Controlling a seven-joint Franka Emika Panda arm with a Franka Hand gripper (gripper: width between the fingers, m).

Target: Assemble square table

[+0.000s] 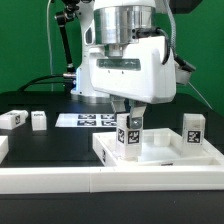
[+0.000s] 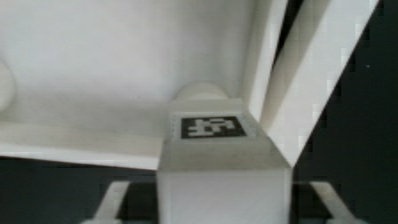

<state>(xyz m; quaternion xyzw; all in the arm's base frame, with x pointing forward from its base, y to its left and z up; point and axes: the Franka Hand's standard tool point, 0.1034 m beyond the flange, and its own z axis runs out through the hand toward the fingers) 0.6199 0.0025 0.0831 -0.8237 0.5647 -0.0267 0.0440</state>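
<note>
The white tray-like tabletop (image 1: 165,160) lies at the exterior view's right, behind the front rail. A white leg (image 1: 130,136) with a black-and-white tag stands upright in the tray near its left side. My gripper (image 1: 129,118) comes straight down on that leg and is shut on its upper part. In the wrist view the leg (image 2: 222,155) fills the middle between my gripper (image 2: 222,205) fingers (image 2: 125,200), its tag facing the camera, with the tabletop (image 2: 89,100) floor and side wall behind it. A second leg (image 1: 192,128) stands upright at the tray's near right corner.
Two more legs (image 1: 12,119) (image 1: 38,120) lie on the black table at the exterior view's left. The marker board (image 1: 88,120) lies flat behind the tray. A long white rail (image 1: 90,182) runs along the front edge. The arm's base and cables stand behind.
</note>
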